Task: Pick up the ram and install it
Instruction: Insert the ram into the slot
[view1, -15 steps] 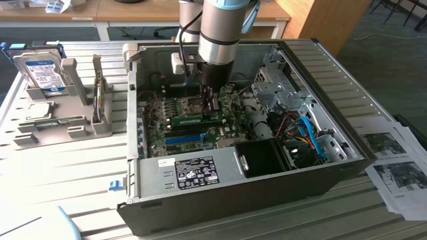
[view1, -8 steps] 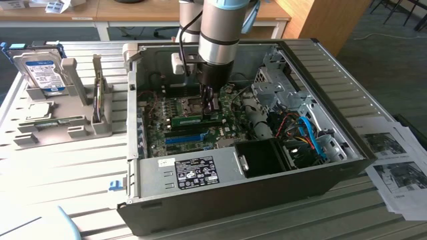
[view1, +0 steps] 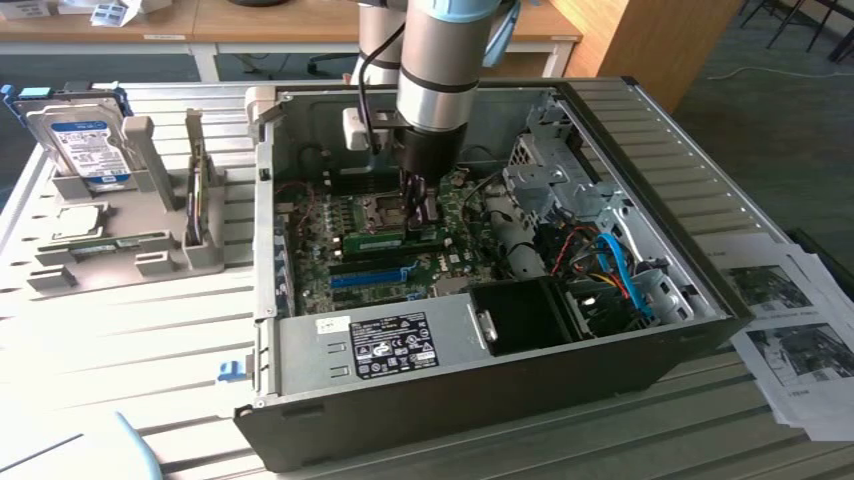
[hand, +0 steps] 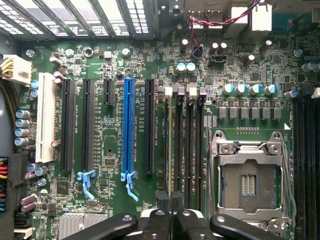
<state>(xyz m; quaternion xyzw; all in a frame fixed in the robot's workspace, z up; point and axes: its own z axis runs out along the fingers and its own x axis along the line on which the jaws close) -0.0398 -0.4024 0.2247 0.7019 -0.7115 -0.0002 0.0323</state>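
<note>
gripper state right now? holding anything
gripper: closed, apparently pinching the ram low over the motherboard.

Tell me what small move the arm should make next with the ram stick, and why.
Probably press straight down a little. The gripper looks shut on the ram, held level over the motherboard beside the empty CPU socket, and the wrist view puts the fingertips in line with the black memory slots. Whether it's seated isn't visible.
</note>
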